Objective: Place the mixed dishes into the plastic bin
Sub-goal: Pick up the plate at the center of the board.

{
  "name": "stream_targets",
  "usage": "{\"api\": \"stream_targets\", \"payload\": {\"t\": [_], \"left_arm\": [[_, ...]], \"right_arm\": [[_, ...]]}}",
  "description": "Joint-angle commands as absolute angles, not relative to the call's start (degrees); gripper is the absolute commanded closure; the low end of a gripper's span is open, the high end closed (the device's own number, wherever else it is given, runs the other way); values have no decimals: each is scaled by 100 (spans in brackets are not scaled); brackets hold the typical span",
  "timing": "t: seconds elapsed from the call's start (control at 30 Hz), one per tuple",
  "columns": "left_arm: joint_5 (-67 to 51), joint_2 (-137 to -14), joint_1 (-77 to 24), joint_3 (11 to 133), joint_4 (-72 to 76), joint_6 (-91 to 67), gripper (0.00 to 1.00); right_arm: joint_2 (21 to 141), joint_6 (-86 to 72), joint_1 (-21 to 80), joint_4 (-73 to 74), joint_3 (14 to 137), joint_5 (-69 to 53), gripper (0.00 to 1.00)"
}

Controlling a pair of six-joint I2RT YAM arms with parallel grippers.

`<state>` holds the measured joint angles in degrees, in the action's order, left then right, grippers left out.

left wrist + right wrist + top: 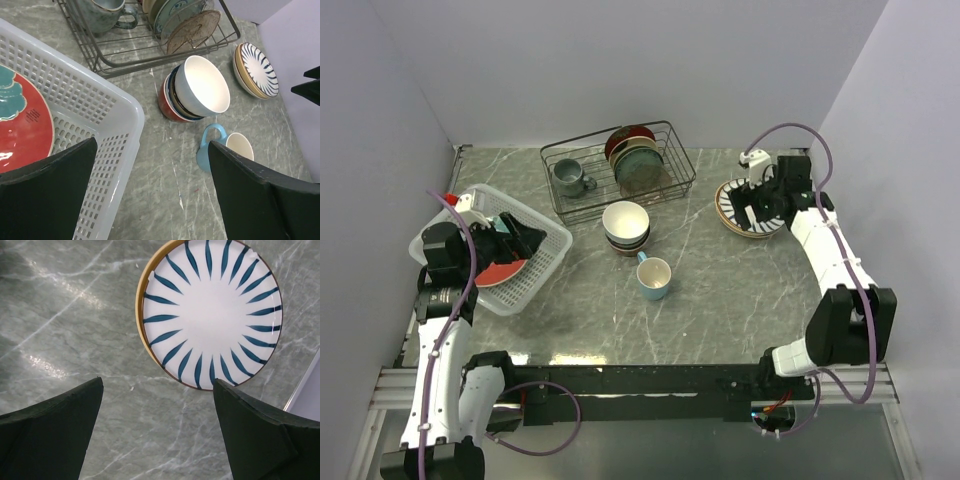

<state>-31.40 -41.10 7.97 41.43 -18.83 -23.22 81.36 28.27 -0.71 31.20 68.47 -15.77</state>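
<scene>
My right claw (159, 384), spread wide and empty, hangs above the striped plate (212, 310), across the bench (720, 290) from the bin (90, 100). My left claw (152, 144), also spread, hangs over the bin's red plate (25, 125). Next I'd lower and pinch the striped rim.

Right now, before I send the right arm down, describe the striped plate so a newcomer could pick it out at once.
Start at the black wire rack at the back, then look right. There the striped plate lies flat on a tan plate, below the open right gripper. It alone is white with dark blue stripes radiating from a bare centre.
</scene>
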Motion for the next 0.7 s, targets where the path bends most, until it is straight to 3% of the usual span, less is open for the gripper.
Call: {"api": "stream_targets", "payload": {"t": [0.0, 0.67], "left_arm": [[-3032, -4052, 773, 4113, -1837, -2250, 1], [-2909, -3973, 773, 4131, -1881, -2224, 1]], "right_arm": [[8445, 3076, -26, 3225, 7347, -1213, 3], [9562, 2988, -26, 3182, 8077, -1002, 12]]}}
